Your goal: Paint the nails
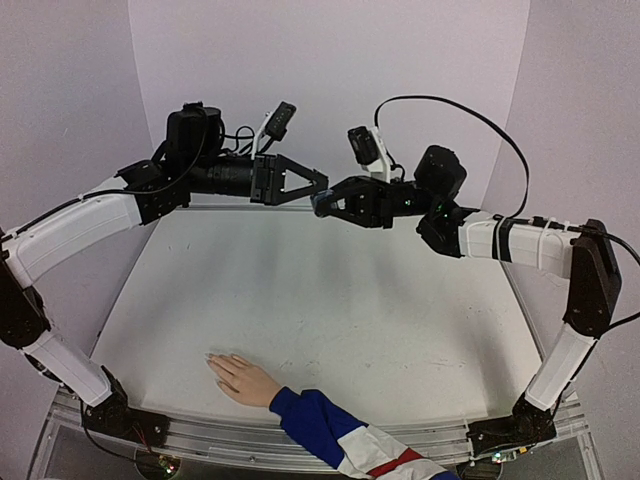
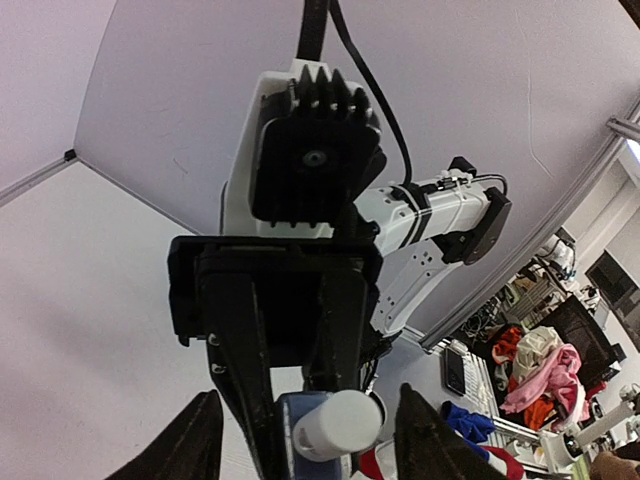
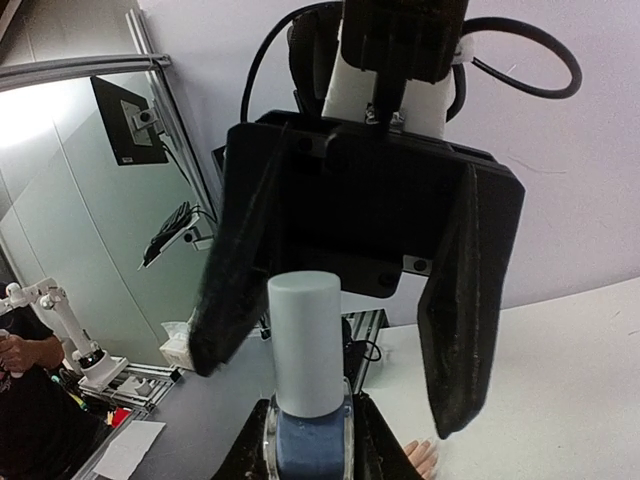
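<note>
Nails (image 1: 213, 358): they lay at the fingertips of the pale hand (image 1: 245, 378), flat on the table by its near edge, the blue, white and red sleeve (image 1: 340, 432) trailing off the front. They were too small to tell whether any paint was on them.
Risk at the hand: it lay well apart from both arms, so a long reach down would be needed, and a poorly aimed descent could nudge it.
Right gripper (image 2: 290, 400): clamped tight on the blue bottle (image 3: 305, 445), held up in the air over the far part of the table.
Left gripper (image 3: 330, 390): jaws open, one finger on either side of the white cap (image 3: 305, 340), touching nothing and holding nothing.
Risk at the cap: if the jaws closed off-centre, the round cap could slip out or be pushed aside.
Risk at the bottle: a hard twist might turn it in the right grip, and once open a tilt could spill paint onto the table.
Table (image 1: 350, 300): white, matt and faintly scuffed.
Room: pale lilac walls (image 1: 330, 60) closed in the back and sides. Past them the wrist views showed a monitor (image 3: 125, 120) on a bracket, a person (image 3: 30, 400) in dark clothes, and a heap of pink cloth (image 2: 545, 375) among clutter.
</note>
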Action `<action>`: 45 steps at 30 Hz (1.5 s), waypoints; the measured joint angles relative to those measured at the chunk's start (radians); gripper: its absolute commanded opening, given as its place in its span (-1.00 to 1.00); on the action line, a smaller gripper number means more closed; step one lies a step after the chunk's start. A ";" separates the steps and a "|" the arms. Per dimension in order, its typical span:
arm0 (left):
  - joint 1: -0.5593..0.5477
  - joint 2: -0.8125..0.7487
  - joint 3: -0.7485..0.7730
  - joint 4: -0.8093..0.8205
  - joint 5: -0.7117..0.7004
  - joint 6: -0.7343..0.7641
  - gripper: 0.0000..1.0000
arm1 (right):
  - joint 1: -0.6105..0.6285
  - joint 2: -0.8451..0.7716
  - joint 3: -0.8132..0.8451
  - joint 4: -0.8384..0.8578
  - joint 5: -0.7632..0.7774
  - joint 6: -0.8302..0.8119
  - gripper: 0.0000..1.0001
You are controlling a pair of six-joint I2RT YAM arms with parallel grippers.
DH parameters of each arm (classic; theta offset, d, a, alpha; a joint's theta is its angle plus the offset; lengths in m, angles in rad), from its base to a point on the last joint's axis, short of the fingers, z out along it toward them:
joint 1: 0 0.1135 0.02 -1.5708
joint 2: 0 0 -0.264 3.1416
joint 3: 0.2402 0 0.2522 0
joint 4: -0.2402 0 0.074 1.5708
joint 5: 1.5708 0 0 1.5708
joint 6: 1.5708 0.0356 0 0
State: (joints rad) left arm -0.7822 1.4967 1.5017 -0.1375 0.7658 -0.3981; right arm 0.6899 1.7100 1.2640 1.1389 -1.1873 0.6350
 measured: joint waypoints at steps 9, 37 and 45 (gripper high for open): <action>-0.019 0.029 0.033 0.029 0.037 0.002 -0.67 | 0.000 0.000 -0.020 0.008 -0.014 0.001 -1.00; -0.041 0.099 0.077 -0.152 -0.534 -0.024 0.58 | 0.251 -0.069 -0.093 -0.334 1.355 -0.587 -1.00; 0.011 0.034 0.022 -0.149 -0.357 -0.014 0.74 | -0.019 -0.069 -0.093 -0.326 0.639 -0.434 -1.00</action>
State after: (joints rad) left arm -0.7712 1.5303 1.5234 -0.2867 0.4084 -0.4122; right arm 0.6704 1.6405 1.1713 0.8131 -0.5488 0.2012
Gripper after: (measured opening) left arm 0.871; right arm 0.223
